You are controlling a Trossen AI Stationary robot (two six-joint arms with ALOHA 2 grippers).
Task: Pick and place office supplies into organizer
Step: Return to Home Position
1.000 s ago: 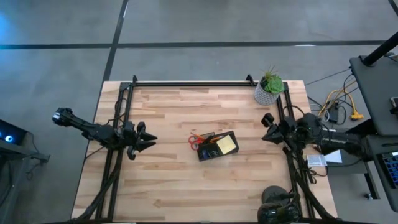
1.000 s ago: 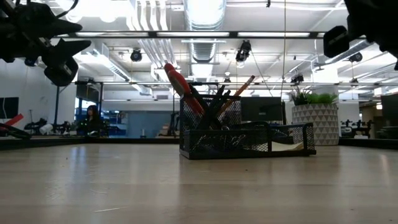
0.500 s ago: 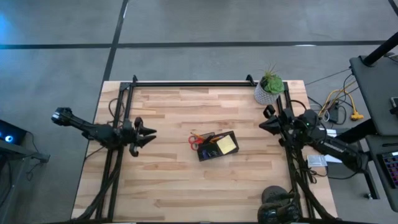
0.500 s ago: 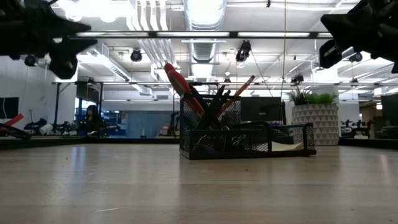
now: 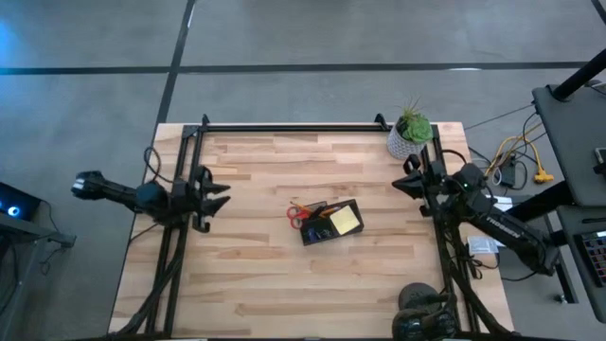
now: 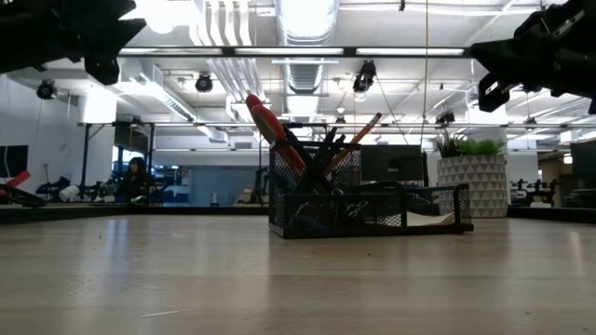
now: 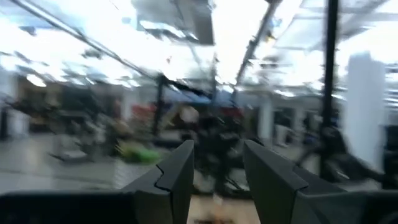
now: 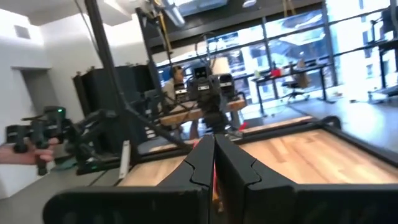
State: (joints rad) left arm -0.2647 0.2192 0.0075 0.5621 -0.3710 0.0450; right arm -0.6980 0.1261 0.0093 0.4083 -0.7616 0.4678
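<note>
While organizer (image 6: 372, 223) lies long axis L-R | scissors (image 6: 266, 122) handles up, L end

Even overhead light on the table (image 5: 265, 284), shadows faint. Low view: ceiling lights (image 6: 307, 17) glare hard, organizer (image 6: 368, 209) backlit dark. My left wrist view washes out white; right gets daylight from windows (image 8: 292, 43).

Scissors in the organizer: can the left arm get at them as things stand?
Probably yes. The left tool is open over the table's left side, only bare wood lies between, and the scissors' red handles stick up from the organizer's end nearest that arm.
</note>
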